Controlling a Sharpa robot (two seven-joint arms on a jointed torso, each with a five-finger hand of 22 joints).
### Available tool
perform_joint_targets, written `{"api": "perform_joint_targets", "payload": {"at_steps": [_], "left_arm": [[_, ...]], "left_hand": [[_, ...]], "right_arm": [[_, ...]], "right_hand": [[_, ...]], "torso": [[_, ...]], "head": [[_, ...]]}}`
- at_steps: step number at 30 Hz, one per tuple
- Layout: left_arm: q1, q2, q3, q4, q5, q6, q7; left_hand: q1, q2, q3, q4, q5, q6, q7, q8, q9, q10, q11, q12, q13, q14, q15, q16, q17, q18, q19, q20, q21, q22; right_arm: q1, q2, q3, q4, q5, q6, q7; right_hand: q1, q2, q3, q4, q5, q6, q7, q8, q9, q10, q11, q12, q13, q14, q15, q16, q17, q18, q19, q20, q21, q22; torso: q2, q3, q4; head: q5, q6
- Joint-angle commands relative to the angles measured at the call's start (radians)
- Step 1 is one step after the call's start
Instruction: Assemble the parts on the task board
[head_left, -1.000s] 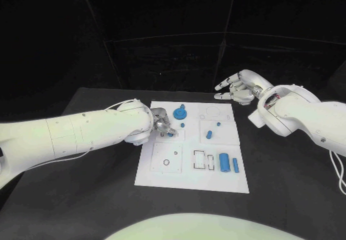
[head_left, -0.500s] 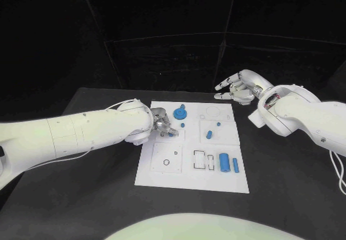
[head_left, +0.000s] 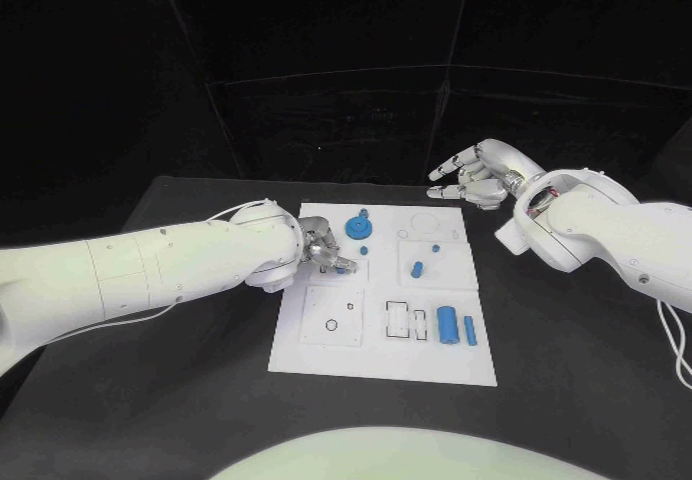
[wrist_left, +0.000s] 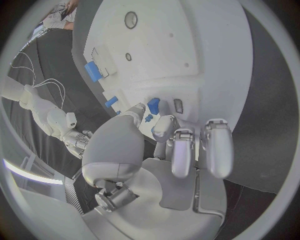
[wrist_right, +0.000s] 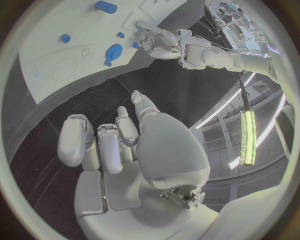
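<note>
Pinching what looks like a small blue part, left hand hovers over task board.

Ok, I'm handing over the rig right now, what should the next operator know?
Left hand: low over the board's left side, fingertips at a small blue part; whether it grips the part cannot be told.
Right hand: off the board past its far right corner, fingers loosely curled, holding nothing.
Parts: blue gear at the far end, a small piece mid-board, two bars near the right edge.
Done: nothing clearly seated, as far as the views show.
Left: the rectangular slots beside the bars are unfilled; place the remaining parts.
</note>
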Motion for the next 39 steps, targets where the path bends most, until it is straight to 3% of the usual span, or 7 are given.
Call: {"api": "perform_joint_targets", "payload": {"at_steps": [1,7,14,18,25,33,39], "left_arm": [[0.003,-0.009,0.003,0.013,0.003,-0.007,-0.003],[0.016,-0.039,0.042,0.045,0.029,0.016,0.007],[0.074,-0.079,0.074,0.056,0.048,0.088,0.004],[0.104,-0.076,0.079,0.008,0.051,0.167,-0.004],[0.121,-0.015,0.080,-0.125,0.048,0.253,-0.007],[0.113,0.069,0.076,-0.273,0.008,0.299,-0.006],[0.102,0.105,0.075,-0.329,-0.008,0.317,-0.006]], "left_hand": [[0.003,0.008,-0.010,0.002,-0.005,0.006,0.002,-0.005,0.001,0.004,0.001,0.006,0.000,0.102,-0.007,0.003,0.263,-0.009,0.035,-0.007,0.002,0.061],[0.017,0.010,-0.026,0.008,-0.006,-0.003,0.005,-0.010,0.000,-0.007,0.004,-0.009,-0.017,0.102,-0.006,0.003,0.263,-0.005,0.028,-0.006,-0.013,0.041],[0.042,0.018,-0.067,0.025,-0.009,-0.032,0.018,-0.031,-0.010,-0.041,0.015,-0.052,-0.063,0.102,0.003,0.003,0.263,0.004,0.012,0.002,-0.047,0.000],[0.027,0.043,-0.108,0.030,-0.086,-0.043,0.028,-0.054,-0.024,-0.055,0.024,-0.068,-0.082,0.102,0.012,0.003,0.263,0.008,0.005,0.010,-0.063,-0.018],[0.033,0.057,-0.127,0.029,-0.097,-0.047,0.033,-0.067,-0.033,-0.070,0.029,-0.087,-0.103,0.102,0.015,0.003,0.263,0.010,0.001,0.014,-0.071,-0.027],[0.041,0.063,-0.134,0.028,-0.097,-0.048,0.035,-0.073,-0.037,-0.073,0.030,-0.090,-0.107,0.102,0.017,0.003,0.263,0.010,0.001,0.015,-0.072,-0.027],[0.041,0.064,-0.135,0.029,-0.097,-0.048,0.035,-0.073,-0.038,-0.073,0.030,-0.091,-0.108,0.102,0.017,0.003,0.263,0.010,0.001,0.015,-0.072,-0.026]], "right_arm": [[0.002,0.000,0.001,0.000,-0.002,0.003,0.007],[0.002,0.000,0.001,-0.005,-0.002,0.003,0.007],[0.002,0.002,0.001,-0.012,-0.002,0.003,0.007],[0.002,0.003,0.001,-0.015,-0.002,0.003,0.006],[0.002,0.007,0.001,-0.019,-0.002,0.005,0.005],[0.002,0.010,0.001,-0.018,-0.002,0.006,0.006],[0.002,0.012,0.001,-0.017,-0.002,0.006,0.007]], "right_hand": [[-0.003,-0.002,-0.005,0.000,-0.004,-0.005,-0.001,0.004,-0.001,-0.004,-0.001,-0.007,-0.001,0.061,-0.007,-0.005,0.046,0.019,-0.004,-0.005,-0.003,-0.001],[-0.003,-0.002,-0.005,0.000,-0.004,-0.005,-0.001,0.004,-0.001,-0.004,-0.001,-0.007,-0.001,0.061,-0.007,-0.005,0.046,0.019,-0.004,-0.005,-0.003,-0.001],[-0.003,-0.002,-0.005,0.000,-0.004,-0.005,-0.001,0.004,-0.001,-0.004,-0.001,-0.007,-0.001,0.061,-0.007,-0.005,0.046,0.019,-0.004,-0.005,-0.003,-0.001],[-0.003,-0.002,-0.005,0.000,-0.004,-0.005,-0.001,0.004,-0.001,-0.004,-0.001,-0.007,-0.001,0.061,-0.007,-0.005,0.046,0.019,-0.004,-0.005,-0.003,-0.001],[-0.004,-0.002,-0.006,0.001,-0.005,-0.006,-0.001,0.004,-0.001,-0.004,-0.001,-0.006,-0.001,0.061,-0.007,-0.006,0.046,0.019,-0.004,-0.005,-0.004,-0.001],[-0.004,-0.001,-0.005,0.001,-0.005,-0.006,-0.001,0.004,-0.001,-0.004,-0.001,-0.006,-0.001,0.061,-0.007,-0.006,0.045,0.019,-0.004,-0.005,-0.004,-0.001],[-0.004,-0.001,-0.005,0.001,-0.005,-0.006,-0.001,0.004,-0.001,-0.004,-0.001,-0.006,-0.001,0.061,-0.007,-0.006,0.045,0.019,-0.004,-0.005,-0.004,-0.001]], "torso": [[0.000,0.0004,-0.0002],[0.000,0.0000,0.0003],[0.000,0.0022,0.0003],[0.000,0.0018,-0.0006],[0.000,0.0020,-0.0014],[0.001,0.0003,-0.0023],[0.002,0.0005,-0.0010]], "head": [[-0.001,0.000],[-0.005,0.003],[-0.005,0.008],[-0.005,0.012],[-0.003,0.013],[-0.001,0.013],[0.000,0.011]]}}
